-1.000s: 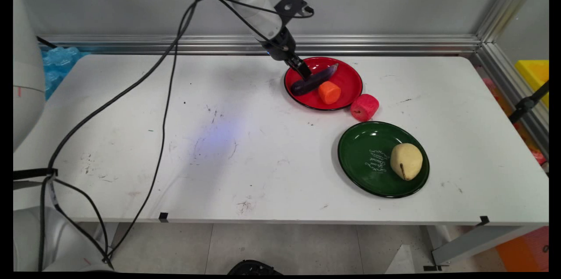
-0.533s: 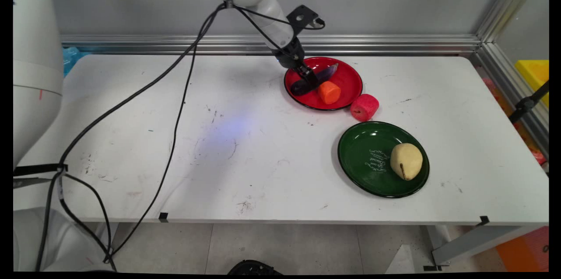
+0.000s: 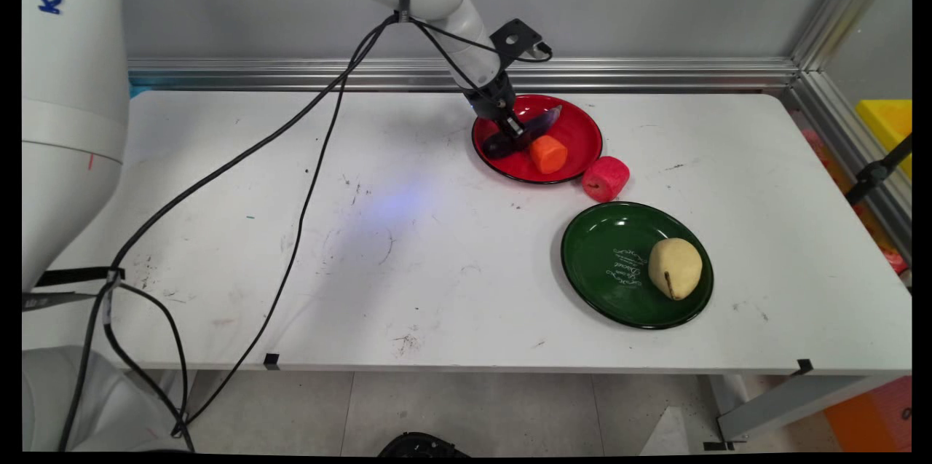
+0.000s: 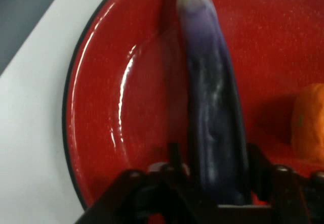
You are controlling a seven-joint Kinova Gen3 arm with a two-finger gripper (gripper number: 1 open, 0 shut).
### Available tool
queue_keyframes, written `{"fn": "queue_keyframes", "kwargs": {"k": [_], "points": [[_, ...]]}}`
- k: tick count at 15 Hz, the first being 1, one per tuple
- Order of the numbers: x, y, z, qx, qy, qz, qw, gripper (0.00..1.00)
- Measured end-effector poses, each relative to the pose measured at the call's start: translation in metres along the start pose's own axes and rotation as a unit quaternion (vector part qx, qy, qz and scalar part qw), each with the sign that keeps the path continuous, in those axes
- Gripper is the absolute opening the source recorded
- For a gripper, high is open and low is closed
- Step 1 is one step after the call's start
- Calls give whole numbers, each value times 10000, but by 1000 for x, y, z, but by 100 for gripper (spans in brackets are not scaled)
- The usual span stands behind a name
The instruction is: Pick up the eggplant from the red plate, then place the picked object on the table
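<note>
A dark purple eggplant (image 3: pixel 535 127) lies slantwise on the red plate (image 3: pixel 575 122), next to an orange carrot piece (image 3: pixel 547 154). My gripper (image 3: pixel 512 130) is down over the eggplant's lower left part. In the hand view the eggplant (image 4: pixel 212 113) runs up between the two fingers (image 4: pixel 173 155). The gripper (image 4: pixel 212 158) is open. One finger stands close on each side, and a thin dark gap shows at the left one. The carrot piece (image 4: pixel 310 120) shows at the right edge, on the red plate (image 4: pixel 101 107).
A red-pink apple (image 3: pixel 605 178) sits on the table just off the red plate's near right rim. Nearer the front, a green plate (image 3: pixel 604 260) holds a yellow pear (image 3: pixel 675 268). Black cables (image 3: pixel 306 180) hang from the arm over the left half of the table.
The gripper has come down and slightly right onto the eggplant, from above the plate's left rim. The eggplant, the carrot piece and the other things have not moved.
</note>
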Motion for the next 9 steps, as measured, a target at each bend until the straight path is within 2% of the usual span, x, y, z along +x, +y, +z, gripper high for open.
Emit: {"fn": "queue_keyframes", "kwargs": {"k": [4,9], "points": [[4,2,-4,23,10,200,9998,0],[7,5,-34,55,150,416,9990,0]]}}
